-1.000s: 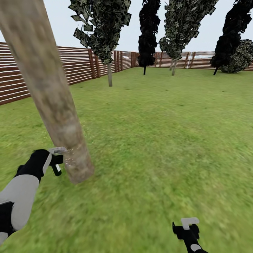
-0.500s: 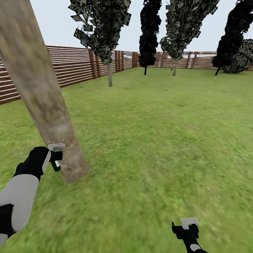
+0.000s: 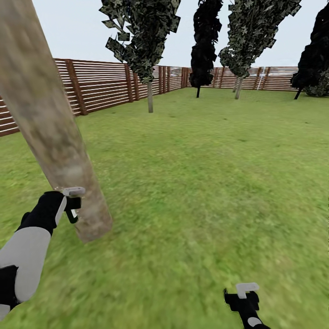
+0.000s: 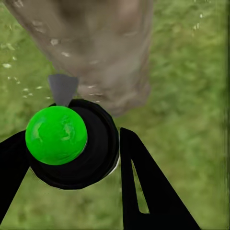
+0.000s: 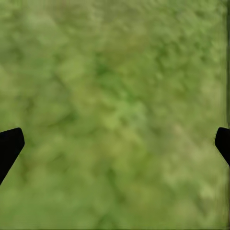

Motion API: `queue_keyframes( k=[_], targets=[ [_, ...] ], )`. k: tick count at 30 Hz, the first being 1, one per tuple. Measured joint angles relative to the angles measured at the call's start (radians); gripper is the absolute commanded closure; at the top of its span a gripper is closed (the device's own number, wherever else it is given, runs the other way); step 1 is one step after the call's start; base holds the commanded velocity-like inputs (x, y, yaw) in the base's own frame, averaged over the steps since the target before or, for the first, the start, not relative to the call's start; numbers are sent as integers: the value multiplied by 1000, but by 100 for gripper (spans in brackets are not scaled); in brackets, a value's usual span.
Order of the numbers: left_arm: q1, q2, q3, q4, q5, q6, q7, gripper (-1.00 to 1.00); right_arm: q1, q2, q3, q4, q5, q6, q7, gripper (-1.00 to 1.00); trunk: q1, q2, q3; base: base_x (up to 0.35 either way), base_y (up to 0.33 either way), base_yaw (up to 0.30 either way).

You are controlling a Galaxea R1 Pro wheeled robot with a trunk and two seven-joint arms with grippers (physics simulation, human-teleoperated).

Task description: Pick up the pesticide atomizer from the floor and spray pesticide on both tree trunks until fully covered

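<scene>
The left arm reaches out beside the tree trunk [image 3: 55,132]. Its fingers [image 4: 143,191] squeeze the atomizer [image 4: 72,143], which almost touches the trunk. The right fingers [image 5: 10,146] are spread wide over the grass [image 5: 115,96].

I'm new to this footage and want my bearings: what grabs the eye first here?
The thick mottled tree trunk leaning across the head view's left side dominates. At its base the left hand holds the pesticide atomizer, whose bright green cap and grey nozzle point at the bark in the left wrist view, with pale specks around it. The right hand hangs open and empty over the grass, with a brown slat fence behind.
</scene>
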Motion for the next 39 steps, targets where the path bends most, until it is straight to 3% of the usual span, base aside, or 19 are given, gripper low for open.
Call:
queue_keyframes(
  k=[10, 15, 19, 22, 28, 34, 39],
  targets=[
    [0, 0, -3, 0, -1, 2, 0, 100, 0, 2, 0, -2, 0, 0, 0, -100, 0, 0, 0, 16, -270, 40],
    [5, 13, 7, 5, -4, 1, 1, 100, 0, 2, 0, -1, 0, 0, 0, -100, 0, 0, 0, 209, -207, 269],
    [36, 16, 9, 4, -4, -1, 7, 100, 0, 2, 0, -1, 0, 0, 0, -100, 0, 0, 0, 241, -187, 190],
    [40, 7, -1, 2, -2, -1, 7, 100, 0, 2, 0, -2, 0, 0, 0, -100, 0, 0, 0, 242, -186, 7],
    [42, 14, 2, 4, -5, 0, 7, 100, 0, 2, 0, -1, 0, 0, 0, -100, 0, 0, 0, 179, -213, 103],
    [136, 45, 12, 2, -4, -12, 9, 100, 0, 2, 0, -1, 0, 0, 0, -100, 0, 0, 0, 5, -272, 275],
    [157, 34, 12, 15, 6, -16, 10, 100, 0, 3, 1, -1, 0, 0, 1, -100, 0, 0, 0, 68, -273, 122]
  ],
)
